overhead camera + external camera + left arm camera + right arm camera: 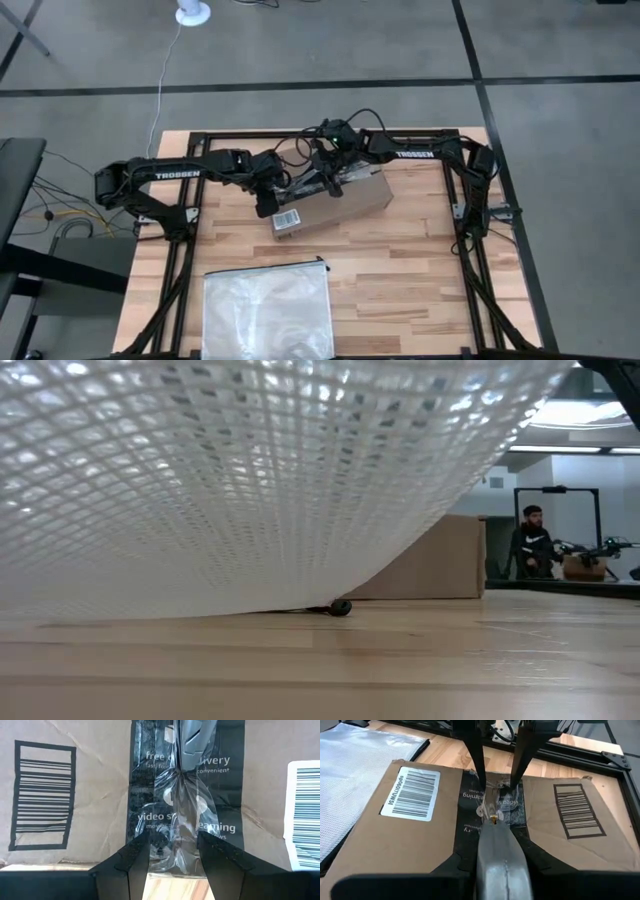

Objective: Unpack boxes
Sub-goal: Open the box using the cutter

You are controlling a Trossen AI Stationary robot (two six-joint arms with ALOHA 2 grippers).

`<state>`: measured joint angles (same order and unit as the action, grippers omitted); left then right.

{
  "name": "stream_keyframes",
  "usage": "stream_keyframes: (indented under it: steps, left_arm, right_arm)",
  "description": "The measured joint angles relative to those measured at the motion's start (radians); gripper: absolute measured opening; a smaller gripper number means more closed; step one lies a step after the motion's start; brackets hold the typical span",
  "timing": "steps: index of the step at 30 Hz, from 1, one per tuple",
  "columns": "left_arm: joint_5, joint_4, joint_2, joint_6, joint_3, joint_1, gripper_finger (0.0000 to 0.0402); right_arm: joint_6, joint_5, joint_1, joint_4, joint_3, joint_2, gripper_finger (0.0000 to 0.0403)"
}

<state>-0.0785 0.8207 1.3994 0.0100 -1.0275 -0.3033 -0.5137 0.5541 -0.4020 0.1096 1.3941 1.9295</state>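
Note:
The brown cardboard box (340, 205) lies flat in the middle of the table, its dark printed tape strip (150, 795) on top between a printed barcode and a white label (411, 792). A crumpled clear film of tape (182, 815) stands up off that strip. My left gripper (172, 845) is open at the box's left end, one finger on each side of the film. Opposite it my right gripper (492, 819) is shut on a grey cutter, the cutter's tip at the film. In the low view only a side of the box (430, 560) shows. My left gripper sets its two fingertips (482, 782) on the box's top, on the dark tape strip (470, 800) near the box's edge, slanting down from the table's left. The box lies flat on the table. My right gripper holds the grey cutter with its tip at the crumpled clear film (181, 776), slanting down from the far right. The film runs puckered from the cutter's tip along the strip, still stuck there.
A clear mesh zip bag (268, 308) lies flat near the table's front edge, left of centre, and fills most of the low view (200, 480). A black frame (470, 215) borders the table. Beyond the table a person (530, 540) sits in the room.

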Motion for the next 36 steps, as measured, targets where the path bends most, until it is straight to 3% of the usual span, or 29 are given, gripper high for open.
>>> stream_keyframes:
  steps: [21,36]
  left_arm:
    - [-0.019,0.092,-0.002,-0.032,-0.003,0.002,0.0152]
    - [-0.042,0.156,-0.003,-0.055,-0.002,0.002,0.0152]
  right_arm:
    - [-0.100,-0.027,-0.050,0.254,0.032,-0.038,0.0061]
    - [-0.229,-0.078,-0.173,0.500,0.030,-0.143,0.0061]
